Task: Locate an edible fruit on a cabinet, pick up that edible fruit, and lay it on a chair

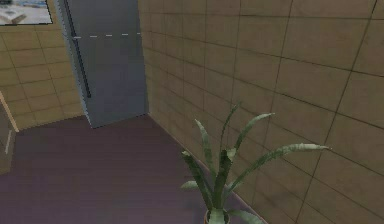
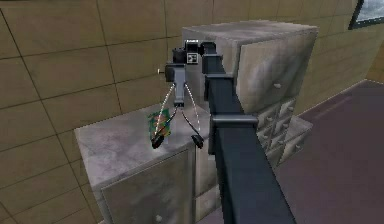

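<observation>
In the arm side view the dark arm bar rises from the bottom edge to my gripper (image 2: 177, 138), whose thin fingers (image 2: 196, 132) point down over a low grey cabinet (image 2: 115, 150). A small green and reddish blob (image 2: 155, 128) lies on that cabinet's top by the left finger. It is too small to name as a fruit. The gripper holds nothing.
A taller grey cabinet with drawers (image 2: 262, 70) stands right of the low one, against a tan tiled wall (image 2: 70, 70). In the forward view a potted green plant (image 1: 222, 175) stands close on the purple floor (image 1: 90, 170). A grey door (image 1: 105, 60) is ahead.
</observation>
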